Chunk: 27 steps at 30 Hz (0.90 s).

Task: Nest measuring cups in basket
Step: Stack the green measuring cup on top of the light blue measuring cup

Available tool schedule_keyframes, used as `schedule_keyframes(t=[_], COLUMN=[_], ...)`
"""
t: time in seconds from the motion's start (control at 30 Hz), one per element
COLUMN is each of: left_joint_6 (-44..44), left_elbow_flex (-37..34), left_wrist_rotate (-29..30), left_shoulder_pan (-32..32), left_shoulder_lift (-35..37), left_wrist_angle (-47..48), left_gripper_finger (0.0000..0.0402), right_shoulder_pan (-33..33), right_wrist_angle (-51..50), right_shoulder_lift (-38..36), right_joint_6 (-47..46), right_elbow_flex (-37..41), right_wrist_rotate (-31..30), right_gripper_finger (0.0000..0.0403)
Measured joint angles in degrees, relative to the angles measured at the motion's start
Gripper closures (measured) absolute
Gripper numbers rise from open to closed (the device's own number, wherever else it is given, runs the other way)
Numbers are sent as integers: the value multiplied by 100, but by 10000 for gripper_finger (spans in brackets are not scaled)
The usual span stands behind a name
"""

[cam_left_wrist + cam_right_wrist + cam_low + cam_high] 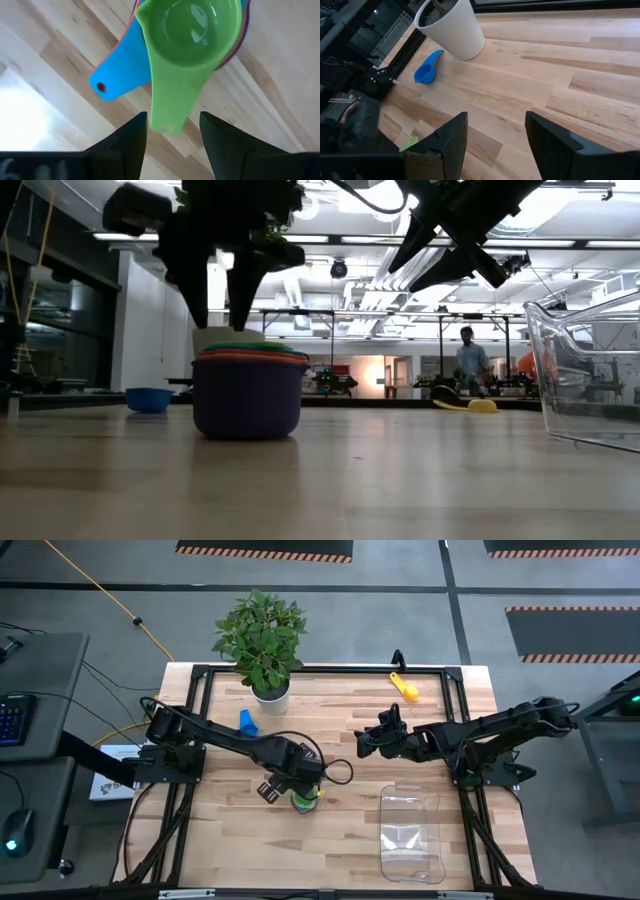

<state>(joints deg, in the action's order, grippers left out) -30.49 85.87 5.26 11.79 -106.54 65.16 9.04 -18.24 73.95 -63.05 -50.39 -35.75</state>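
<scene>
1. Stack of nested measuring cups [306, 801] standing on the tabletop [340, 720] near its middle, a little toward the front edge; dark purple-blue cup [247, 396] outermost, with orange, red and other rims layered inside, green cup [192, 35] on top.
2. Left gripper [292, 783] poised directly above that stack, jaws apart, nothing held. In the left wrist view, green handle [170, 105] lying in the gap between the fingers [131, 140], no contact visible. Placement looks chosen for a grasp on the handle or the stack rim, likely to carry the whole set at once.
3. Blue handle [117, 75] fanned out beside the green one, so handles not aligned; possible snag if only one handle gets pinched.
4. Light blue cup [248, 722] lying alone near the white plant pot [270, 693], toward the back left; still outside the stack.
5. Yellow cup [405, 688] lying alone near the back edge, right of centre; also not nested.
6. Basket [411, 836] sitting near the front right corner, apparently empty, well apart from the stack.
7. Right gripper [368, 740] hanging over the bare middle of the tabletop, jaws parted, empty; seemingly waiting between the stack and the yellow cup.
8. Task judged partway: some cups nested, two loose, nothing in the basket.
</scene>
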Motion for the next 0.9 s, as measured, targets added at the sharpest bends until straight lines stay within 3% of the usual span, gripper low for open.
schedule_keyframes(t=[0.27, 0.53, 0.63, 0.83, 0.9], left_joint_6=[669, 1899, 2725, 4891, 5727], left_elbow_flex=[292, -41, -776, -2783, -3321], left_wrist_rotate=[38, 37, 41, 30, 95], left_shoulder_pan=[-178, -369, -330, 139, 370], left_shoulder_lift=[313, 1002, 1558, 2821, 3121], left_wrist_angle=[532, 196, -646, -2182, -2634], left_gripper_finger=[231, 236, 265, 382, 393], right_shoulder_pan=[-1, -1, -1, -1, -1], right_wrist_angle=[0, -41, -39, -39, -37], right_shoulder_lift=[2, 2, 3, 2, 2], right_joint_6=[4, -2, -7, -4, -4], right_elbow_flex=[0, 0, 0, 0, 0], right_wrist_rotate=[-2, 0, 4, 2, 0], right_gripper_finger=[213, 213, 213, 213, 213])
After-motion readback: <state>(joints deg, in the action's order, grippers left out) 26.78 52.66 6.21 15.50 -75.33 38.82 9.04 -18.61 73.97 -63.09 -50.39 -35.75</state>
